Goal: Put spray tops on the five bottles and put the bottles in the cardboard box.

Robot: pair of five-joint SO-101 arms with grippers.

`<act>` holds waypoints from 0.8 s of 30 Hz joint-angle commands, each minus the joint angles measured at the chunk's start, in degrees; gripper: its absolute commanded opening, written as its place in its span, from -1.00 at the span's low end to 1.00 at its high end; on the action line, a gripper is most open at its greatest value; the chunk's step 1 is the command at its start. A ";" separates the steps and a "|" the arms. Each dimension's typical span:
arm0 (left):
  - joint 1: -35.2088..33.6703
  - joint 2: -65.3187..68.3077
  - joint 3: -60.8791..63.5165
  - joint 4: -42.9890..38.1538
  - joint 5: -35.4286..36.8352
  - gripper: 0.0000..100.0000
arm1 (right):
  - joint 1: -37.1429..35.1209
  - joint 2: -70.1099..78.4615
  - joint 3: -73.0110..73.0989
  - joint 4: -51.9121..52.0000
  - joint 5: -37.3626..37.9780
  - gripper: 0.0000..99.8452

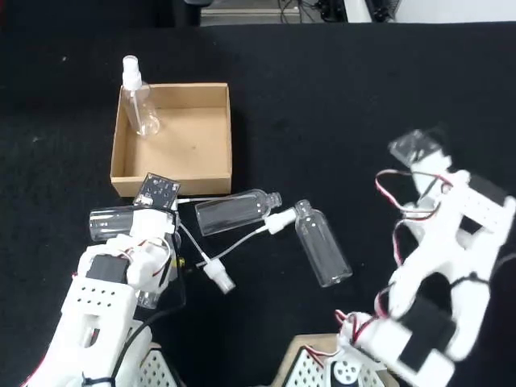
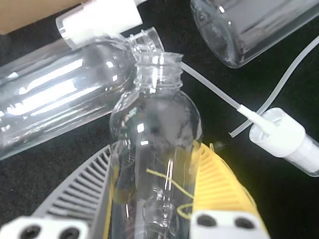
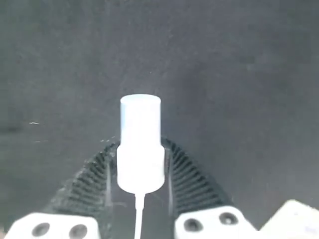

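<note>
My left gripper (image 2: 157, 167) is shut on a clear open-necked bottle (image 2: 154, 129), its grey and yellow fingers (image 2: 212, 169) on either side of the body. A second clear bottle (image 2: 55, 94) lies neck to neck with it, and a white spray top (image 2: 99, 20) lies just beyond. My right gripper (image 3: 141, 164) is shut on a white spray top (image 3: 141, 144), held above the bare black table at the right (image 1: 415, 149). The cardboard box (image 1: 211, 141) at the back left holds one bottle (image 1: 139, 101) with its spray top on. Two more bottles (image 1: 238, 211) (image 1: 322, 242) lie mid-table.
Two loose spray tops (image 1: 219, 278) (image 1: 282, 219) with long tubes lie between the lying bottles, one of them beside my left gripper (image 2: 284, 139). The black table's far right and back are bare. Both arm bases stand at the front edge.
</note>
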 commanded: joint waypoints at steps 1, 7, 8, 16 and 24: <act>0.31 0.00 -1.19 -0.88 0.44 -0.93 | -4.66 -10.77 -8.57 10.29 -9.85 -0.98; 0.57 0.00 -4.09 -0.88 0.53 -0.92 | -16.44 -19.74 -13.76 12.84 -25.76 -0.98; 0.75 0.00 -4.53 -0.88 0.53 -0.92 | -18.55 -20.62 -14.37 12.92 -28.57 -0.98; 4.35 0.00 -6.37 -0.70 9.76 -0.92 | -32.09 -21.67 -18.51 12.92 -42.29 -0.98; 3.65 0.00 -2.77 -13.10 13.10 -0.93 | -39.38 -21.67 -18.59 12.57 -43.69 -0.98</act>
